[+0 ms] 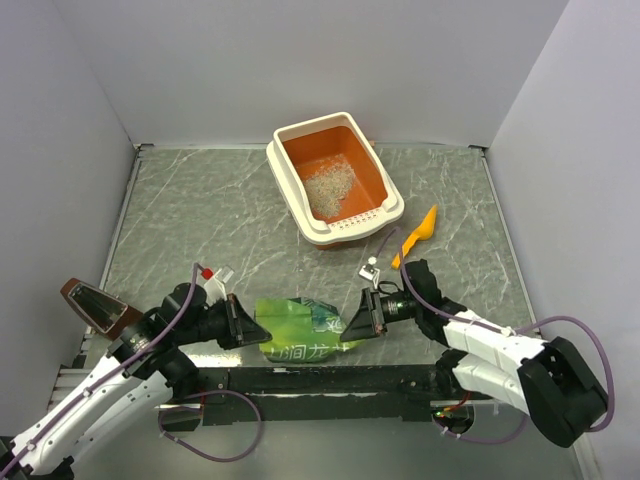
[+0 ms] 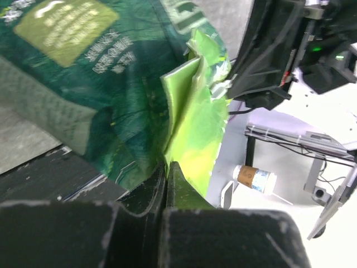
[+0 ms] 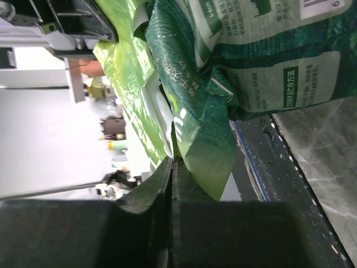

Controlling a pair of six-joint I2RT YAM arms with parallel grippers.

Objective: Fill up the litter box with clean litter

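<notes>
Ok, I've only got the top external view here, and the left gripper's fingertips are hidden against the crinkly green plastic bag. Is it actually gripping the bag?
Observer: Yes. In the left wrist view the left gripper is shut on a lighter green fold at the edge of the crinkly green plastic bag, and the film sticks up from between its fingers.
Operator: And the other side?
Observer: The right wrist view shows the right gripper shut on a folded edge of the bag too, with several layers pinched together.
</notes>
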